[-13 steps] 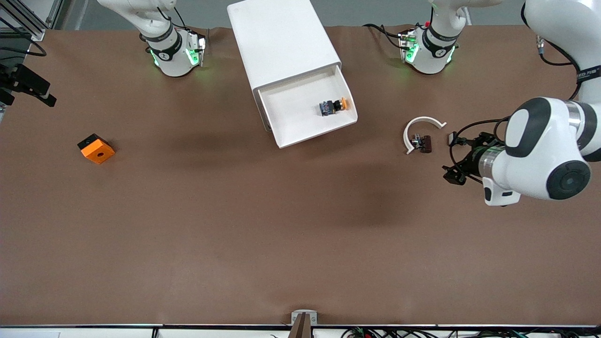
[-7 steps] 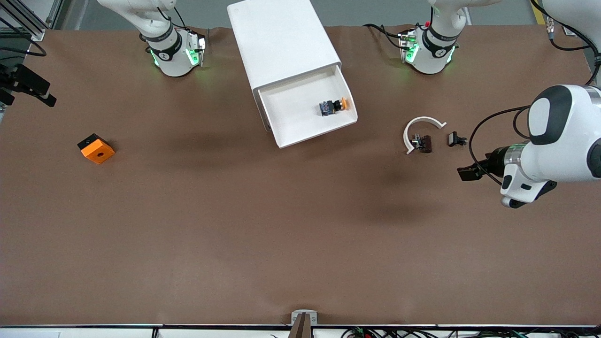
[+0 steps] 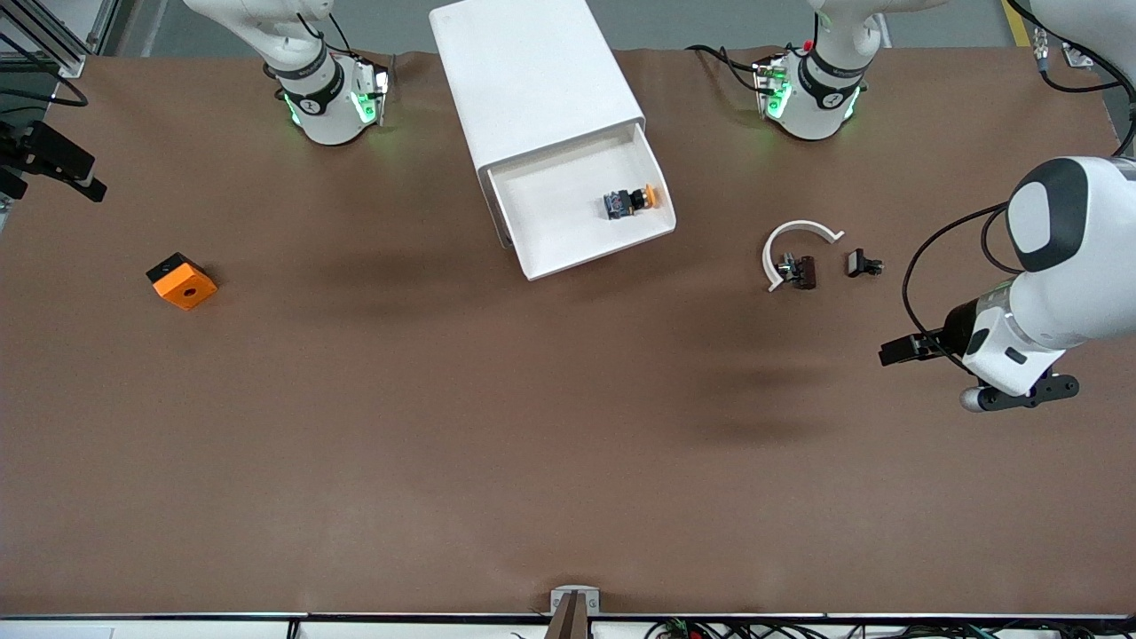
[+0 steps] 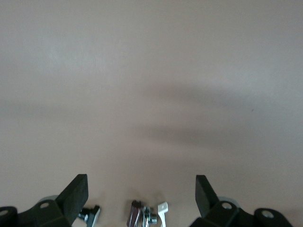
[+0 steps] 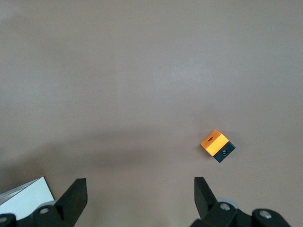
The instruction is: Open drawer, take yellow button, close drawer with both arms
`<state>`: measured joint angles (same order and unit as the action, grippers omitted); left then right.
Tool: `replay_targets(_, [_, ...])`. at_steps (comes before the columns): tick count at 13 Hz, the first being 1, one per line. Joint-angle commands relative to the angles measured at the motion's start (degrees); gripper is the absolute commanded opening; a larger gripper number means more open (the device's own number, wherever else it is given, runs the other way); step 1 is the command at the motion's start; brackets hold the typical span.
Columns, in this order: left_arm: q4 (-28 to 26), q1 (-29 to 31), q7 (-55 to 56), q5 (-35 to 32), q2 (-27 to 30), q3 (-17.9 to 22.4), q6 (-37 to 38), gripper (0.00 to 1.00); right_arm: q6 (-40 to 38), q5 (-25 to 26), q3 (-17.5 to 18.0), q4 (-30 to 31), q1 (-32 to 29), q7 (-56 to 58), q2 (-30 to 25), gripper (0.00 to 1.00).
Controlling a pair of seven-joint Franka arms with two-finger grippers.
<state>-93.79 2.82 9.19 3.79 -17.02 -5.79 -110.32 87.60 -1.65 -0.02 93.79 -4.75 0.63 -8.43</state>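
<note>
The white cabinet (image 3: 532, 80) stands between the two arm bases, its top drawer (image 3: 555, 209) pulled out. The button (image 3: 632, 201), orange cap and black collar, lies on its side in the drawer's corner toward the left arm's end. My left gripper (image 3: 901, 349) hangs open over bare brown table at the left arm's end, holding nothing; in the left wrist view the gripper (image 4: 142, 182) shows wide-apart fingers. My right gripper (image 5: 140, 184) is open and empty above the table and shows at the left edge of the front view.
Small black parts (image 3: 803, 271) with a white curved band (image 3: 799, 232) lie between the drawer and my left gripper, also seen as black parts (image 4: 141, 215) in the left wrist view. An orange cube (image 3: 182, 282) sits toward the right arm's end, shown as the orange cube (image 5: 217, 145).
My left arm has swung away from the small black parts toward its own end of the table, its gripper still open. The drawer and the button have not moved.
</note>
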Motion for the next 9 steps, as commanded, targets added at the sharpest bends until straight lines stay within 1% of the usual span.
replay_targets(1, [-2.2, 0.2, -8.1, 0.6, 3.6, 0.3, -1.2, 1.00, 0.0, 0.6, -0.1, 0.2, 0.2, 0.2, -0.3, 1.00])
replay_targets(4, [-2.1, 0.2, -8.9, 0.2, 4.4, 0.5, -1.6, 1.00, 0.0, 0.6, 0.0, 0.2, 0.3, 0.2, -0.4, 1.00])
replay_targets(9, [-2.1, 1.4, -8.8, -1.6, 7.4, 0.2, -1.3, 1.00, 0.0, 0.6, 0.0, 0.2, 0.2, 0.2, -0.3, 1.00])
